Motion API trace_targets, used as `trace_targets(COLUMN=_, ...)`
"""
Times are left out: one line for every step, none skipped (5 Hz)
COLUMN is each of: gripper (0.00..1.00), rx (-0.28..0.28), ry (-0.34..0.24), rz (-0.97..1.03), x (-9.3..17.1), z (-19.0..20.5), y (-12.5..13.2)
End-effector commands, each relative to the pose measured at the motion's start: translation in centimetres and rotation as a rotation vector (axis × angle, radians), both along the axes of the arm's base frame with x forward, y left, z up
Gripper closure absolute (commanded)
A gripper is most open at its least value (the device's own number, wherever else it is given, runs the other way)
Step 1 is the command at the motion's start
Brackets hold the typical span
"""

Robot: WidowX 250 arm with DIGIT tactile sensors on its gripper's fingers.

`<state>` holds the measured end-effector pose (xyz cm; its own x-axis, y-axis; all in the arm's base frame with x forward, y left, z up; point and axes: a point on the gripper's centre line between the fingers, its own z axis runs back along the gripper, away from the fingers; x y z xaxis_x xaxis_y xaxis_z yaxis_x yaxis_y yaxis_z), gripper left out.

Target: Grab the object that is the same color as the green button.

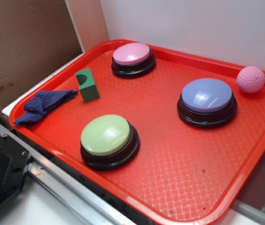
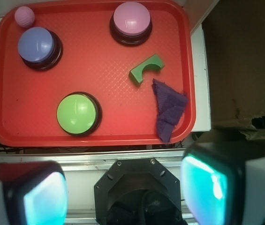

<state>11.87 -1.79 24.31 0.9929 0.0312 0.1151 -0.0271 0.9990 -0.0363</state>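
Glowing teal pads fill the bottom corners of the wrist view: these are the two fingers of our claw point(image 2: 123, 192), set wide apart with nothing between them, so it is open and empty. It hangs high above the near rail, well short of the red tray point(image 2: 1, 84), and does not show in the exterior view at all.

Ahead of the claw and a little to its right lies the green block point(image 2: 145, 70), our target, since its colour matches the green button point(image 2: 77, 113). We judge it light, stiff and probably wooden, with flat painted faces that should hold well between the pads; it will not crush or deform. One side carries a curved notch, so we would close on the two flat parallel faces and keep the pads off the scooped side. It may skid on the textured tray if nudged from one side only.

Just nearer us than the block, a crumpled dark blue cloth point(image 2: 169, 110) lies against the tray's right rim, its top corner almost touching the block. That is the main nuisance: a finger coming down on that side could snag the fabric. The green button sits ahead to the left, well apart from the block. Farther out stand the pink button point(image 2: 131, 18) and the lavender-blue button point(image 2: 36, 44), with a pink dimpled ball point(image 2: 24, 16) in the far left corner; none blocks the approach.
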Motion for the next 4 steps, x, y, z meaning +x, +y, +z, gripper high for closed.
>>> trace_targets(gripper=0.0, rx=0.0, ry=0.0, rz=0.0, x=0.0, z=0.0, y=0.0)
trace_targets(gripper=0.0, rx=-0.035, ry=-0.009, rz=0.179, x=1.9, z=-1.0, y=1.0)
trace_targets(gripper=0.0, rx=-0.049, ry=-0.014, rz=0.342, x=3.6, z=-2.6, y=2.0)
trace_targets(gripper=0.0, rx=-0.047, ry=0.009, rz=0.529, x=6.0, z=-4.8, y=3.3)
